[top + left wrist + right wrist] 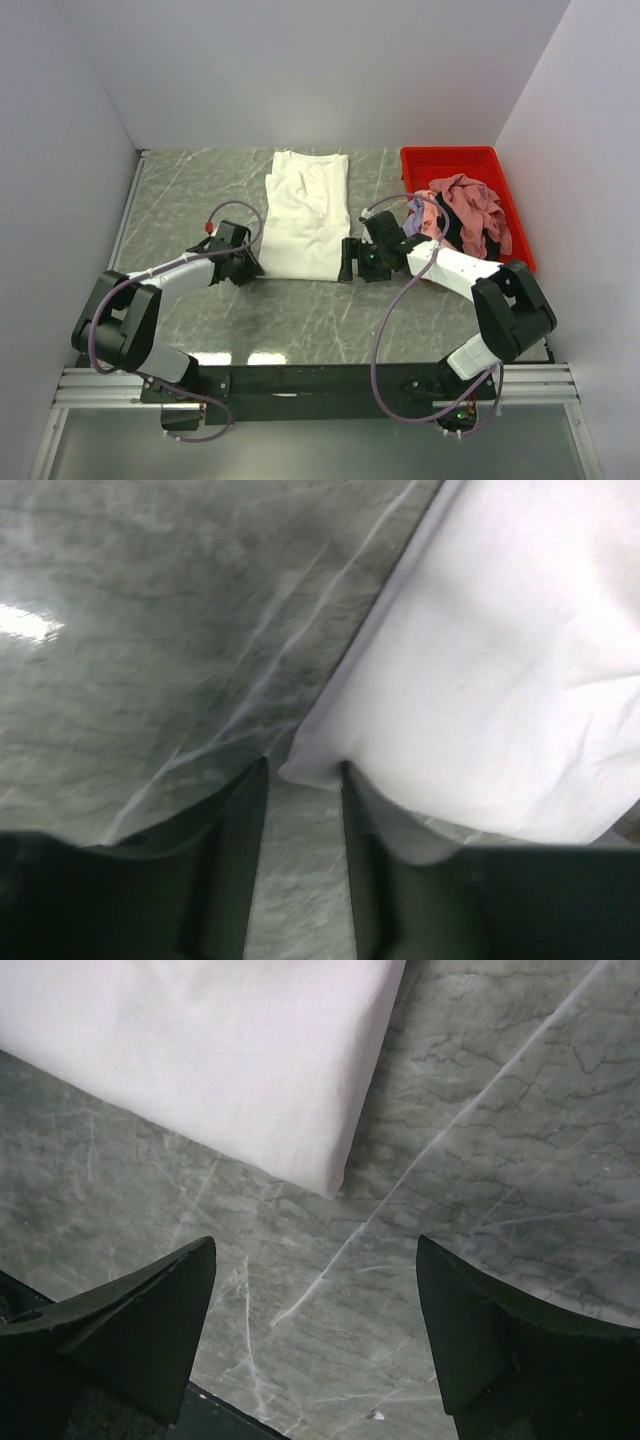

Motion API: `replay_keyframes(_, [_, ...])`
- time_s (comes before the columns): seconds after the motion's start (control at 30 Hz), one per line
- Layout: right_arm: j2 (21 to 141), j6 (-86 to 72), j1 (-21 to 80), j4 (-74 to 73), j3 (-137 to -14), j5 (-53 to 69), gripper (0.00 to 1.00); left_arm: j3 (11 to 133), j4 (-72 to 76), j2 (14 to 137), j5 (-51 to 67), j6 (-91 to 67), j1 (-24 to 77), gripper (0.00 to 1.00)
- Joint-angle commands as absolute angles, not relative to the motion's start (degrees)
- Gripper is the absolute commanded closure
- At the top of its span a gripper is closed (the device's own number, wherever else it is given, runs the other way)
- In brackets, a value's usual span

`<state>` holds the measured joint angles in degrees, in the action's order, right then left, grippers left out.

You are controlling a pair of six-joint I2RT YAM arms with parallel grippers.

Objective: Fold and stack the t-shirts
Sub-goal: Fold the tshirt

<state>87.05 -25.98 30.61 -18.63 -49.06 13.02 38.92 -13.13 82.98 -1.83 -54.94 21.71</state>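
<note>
- While the white t-shirt (305, 215) is lying on the table (190, 195) as a long folded strip, its crosswise folds are waiting, I judge.
- Left gripper (303, 770) is standing half-open astride the shirt's near left corner, not pinching it.
- Right gripper (315, 1248) is hovering wide open and empty, near the right corner.
- Pink tee (475, 205) and lavender tee (415, 212) are sitting crumpled in the red bin (450, 153).
- No print or writing is showing.
</note>
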Motion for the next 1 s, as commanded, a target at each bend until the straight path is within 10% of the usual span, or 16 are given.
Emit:
replay_keyframes(0.0, [87.8, -25.84, 30.94, -18.02, -50.98, 12.74, 0.13, 40.52, -11.6, 85.86, -0.44, -53.7, 21.88, 0.65])
replay_keyframes(0.2, [89.91, -25.93, 31.11, -17.93, -51.68, 12.04, 0.16, 40.08, -11.07, 86.49, 0.79, -53.88, 21.88, 0.99])
replay_keyframes(0.67, [95.53, -27.86, 33.05, -16.53, -53.18, 11.94, 0.38, 39.2, -12.39, 83.41, 0.7, -54.32, 21.88, 0.99])
replay_keyframes(0.97, [95.1, -27.78, 33.49, -15.38, -52.56, 11.6, 0.9, 36.83, -10.64, 82.44, 1.49, -55.28, 21.97, 0.99])
